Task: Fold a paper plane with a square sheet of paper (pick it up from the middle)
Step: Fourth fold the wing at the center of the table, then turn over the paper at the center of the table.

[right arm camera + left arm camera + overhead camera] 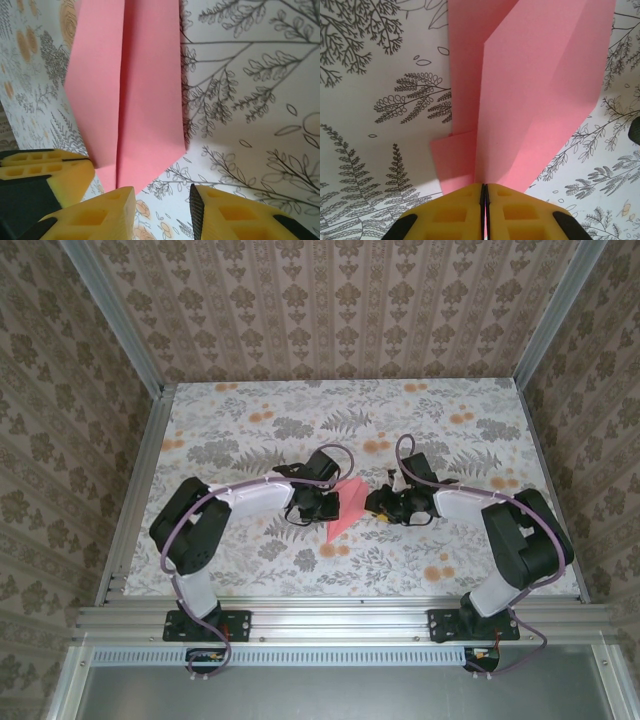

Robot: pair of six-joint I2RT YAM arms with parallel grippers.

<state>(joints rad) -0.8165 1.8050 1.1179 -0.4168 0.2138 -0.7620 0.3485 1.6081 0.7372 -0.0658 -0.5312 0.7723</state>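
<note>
Left gripper (484, 186) first: on its wrist camera I see the two yellow fingers almost together with the pink paper (535, 90) running on beneath them, so it is not yet clamped on the paper. On the other wrist camera, my right gripper (162, 194) stands with a clear gap between its fingers and nothing in it; the paper's near end lies just ahead of them. From overhead, the paper sits between the two grippers near the middle of the floral table (250, 420). It is creased lengthwise, narrows toward the arm bases, and has one flap raised.
</note>
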